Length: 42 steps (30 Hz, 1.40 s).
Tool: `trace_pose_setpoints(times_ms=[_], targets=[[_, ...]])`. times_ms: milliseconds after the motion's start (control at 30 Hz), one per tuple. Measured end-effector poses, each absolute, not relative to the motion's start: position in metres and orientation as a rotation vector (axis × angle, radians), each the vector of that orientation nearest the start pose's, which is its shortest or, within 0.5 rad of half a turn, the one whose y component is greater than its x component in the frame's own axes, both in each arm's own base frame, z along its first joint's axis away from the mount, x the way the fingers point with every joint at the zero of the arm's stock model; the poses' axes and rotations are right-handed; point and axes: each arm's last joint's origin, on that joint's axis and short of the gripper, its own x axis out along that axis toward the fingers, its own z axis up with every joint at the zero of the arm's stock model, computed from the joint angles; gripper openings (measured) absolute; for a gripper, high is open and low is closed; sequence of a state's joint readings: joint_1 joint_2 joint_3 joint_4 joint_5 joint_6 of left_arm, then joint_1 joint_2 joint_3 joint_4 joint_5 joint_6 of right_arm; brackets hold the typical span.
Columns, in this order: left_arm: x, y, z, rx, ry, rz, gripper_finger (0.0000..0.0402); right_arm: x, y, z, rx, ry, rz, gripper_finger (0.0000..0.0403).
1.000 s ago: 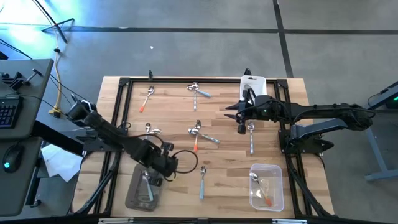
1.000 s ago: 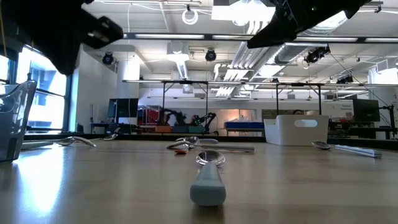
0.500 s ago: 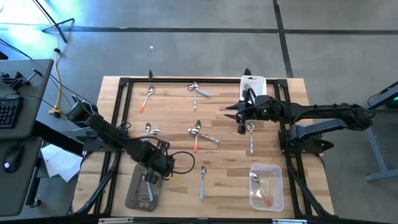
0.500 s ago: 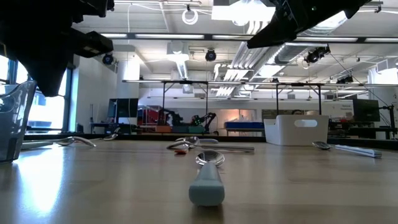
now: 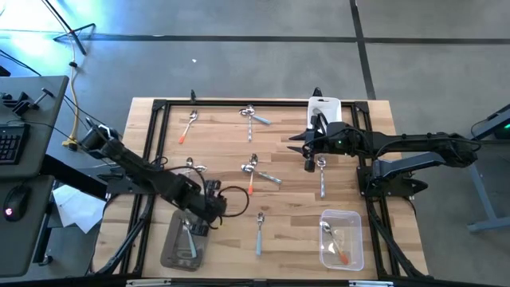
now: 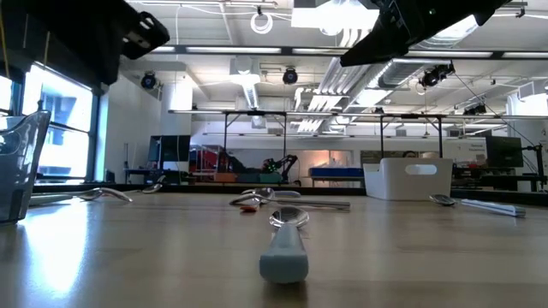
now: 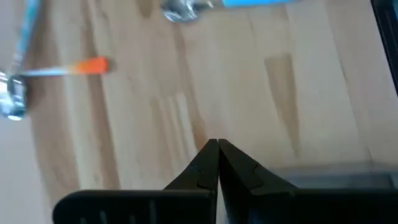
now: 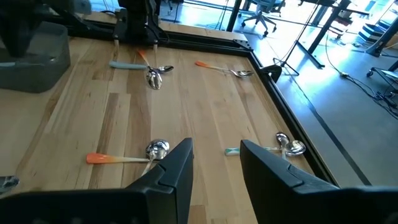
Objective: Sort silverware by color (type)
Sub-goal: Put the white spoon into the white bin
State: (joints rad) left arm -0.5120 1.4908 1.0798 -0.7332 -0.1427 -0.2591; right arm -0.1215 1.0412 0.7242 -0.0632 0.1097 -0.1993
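Spoons [image 5: 251, 171] are lying scattered all over the wooden table [image 5: 223, 159]. Left gripper [image 5: 205, 217] is hanging pinched shut, empty, just above the grey tub [image 5: 169, 247] holding one spoon. Right gripper [image 5: 308, 163] is sitting parted, empty, beside the white tub [image 5: 325, 105].

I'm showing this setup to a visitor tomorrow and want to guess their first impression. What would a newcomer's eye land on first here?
Probably the two dark arms reaching in from either side of the wooden table: the left gripper, fingers shut, above the grey tub at the near left, and the right gripper, open, hanging over the far right. Next come the small spoons scattered between them, such as the blue-handled spoon lying near the front.
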Motion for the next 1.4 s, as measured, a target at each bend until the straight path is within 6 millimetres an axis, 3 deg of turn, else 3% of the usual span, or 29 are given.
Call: trace_pose_setpoints(times_ms=[267, 633, 900, 1100, 1267, 1400], targets=[[0.252, -0.149, 0.209, 0.211, 1.271, -0.221, 0.0, 0.226, -0.031, 0.277, -0.194, 0.395, -0.191, 0.0119], [0.242, -0.141, 0.215, 0.223, 1.308, -0.12, 0.0, 0.226, -0.031, 0.277, -0.194, 0.394, -0.191, 0.0119], [0.236, -0.127, 0.242, 0.152, 1.063, 0.016, 0.0, 0.226, -0.031, 0.277, -0.172, 0.394, -0.201, 0.0119], [0.236, -0.104, 0.225, 0.064, 0.83, -0.003, 0.0, 0.236, -0.033, 0.266, -0.109, 0.427, -0.219, 0.0119], [0.235, -0.08, 0.209, 0.106, 0.669, 0.003, 0.0, 0.251, -0.035, 0.251, -0.082, 0.472, -0.15, 0.0119], [0.231, -0.06, 0.195, 0.125, 0.551, 0.039, 0.0, 0.26, -0.035, 0.249, 0.01, 0.483, -0.2, 0.0119]])
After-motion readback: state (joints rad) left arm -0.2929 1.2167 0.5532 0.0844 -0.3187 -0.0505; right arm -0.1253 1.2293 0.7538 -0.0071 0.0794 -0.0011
